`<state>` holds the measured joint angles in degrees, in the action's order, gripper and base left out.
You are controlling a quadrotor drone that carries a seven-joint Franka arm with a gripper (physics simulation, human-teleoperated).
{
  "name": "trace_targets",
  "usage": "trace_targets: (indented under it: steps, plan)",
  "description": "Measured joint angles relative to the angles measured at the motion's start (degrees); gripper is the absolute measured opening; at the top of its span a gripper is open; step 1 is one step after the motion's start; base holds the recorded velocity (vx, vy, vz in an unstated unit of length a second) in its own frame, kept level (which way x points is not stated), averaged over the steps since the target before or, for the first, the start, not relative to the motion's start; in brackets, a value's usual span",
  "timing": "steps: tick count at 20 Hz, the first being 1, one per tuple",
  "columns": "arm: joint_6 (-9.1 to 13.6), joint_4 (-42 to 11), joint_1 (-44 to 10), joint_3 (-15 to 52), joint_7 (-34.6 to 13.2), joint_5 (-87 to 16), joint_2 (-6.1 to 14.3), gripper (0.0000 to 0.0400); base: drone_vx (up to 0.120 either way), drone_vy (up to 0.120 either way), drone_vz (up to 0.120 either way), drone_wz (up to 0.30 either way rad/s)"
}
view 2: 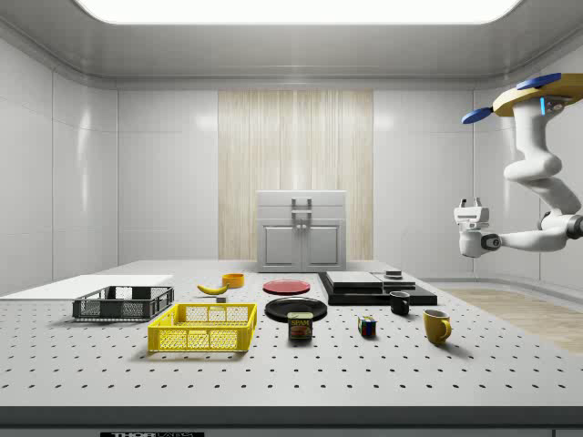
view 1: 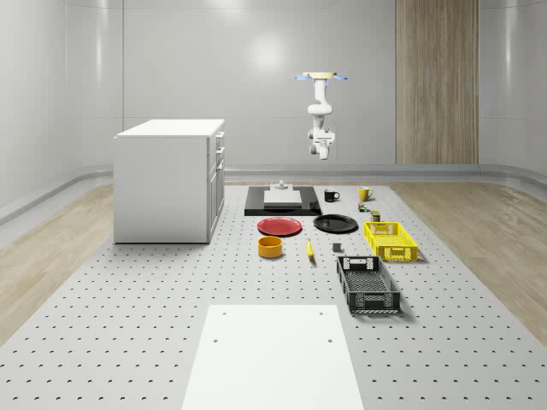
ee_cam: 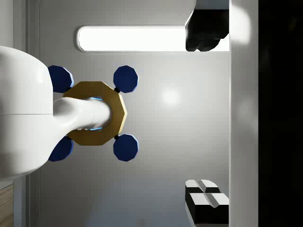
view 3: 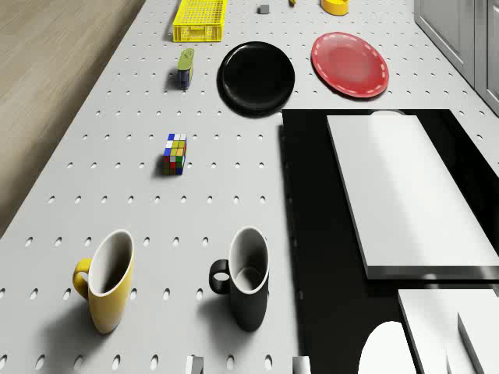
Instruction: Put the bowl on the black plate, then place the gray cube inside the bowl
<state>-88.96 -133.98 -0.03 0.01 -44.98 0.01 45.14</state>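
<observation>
Pincer (view 2: 467, 211) seemingly upturned, arm bent, drone (view 1: 321, 78) hovering

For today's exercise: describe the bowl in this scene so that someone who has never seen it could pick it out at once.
Start at the white cabinet on the perforated table. Beside its front corner lies the red plate, and just in front of that, toward the whole-scene camera, sits the bowl. It is the only orange-yellow, round, open dish; the yellow mug has a handle and the yellow crate is rectangular.
</observation>
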Motion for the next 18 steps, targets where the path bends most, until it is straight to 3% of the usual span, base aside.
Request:
trace_targets:
  steps: [9, 13, 18]
  plan:
    - [7.7, 10.8, -0.2, 0.1, 0.1, 0.1, -2.7, 0.0400, 0.000, 0.000, 0.000, 0.000]
    - [9.6, 14.2, -0.3, 0.2, 0.1, 0.1, -4.0, 0.0400, 0.010, 0.000, 0.000, 0.000]
    - [10.7, 16.2, -0.3, 0.2, 0.2, 0.1, -4.7, 0.0400, 0.120, 0.120, 0.000, 0.000]
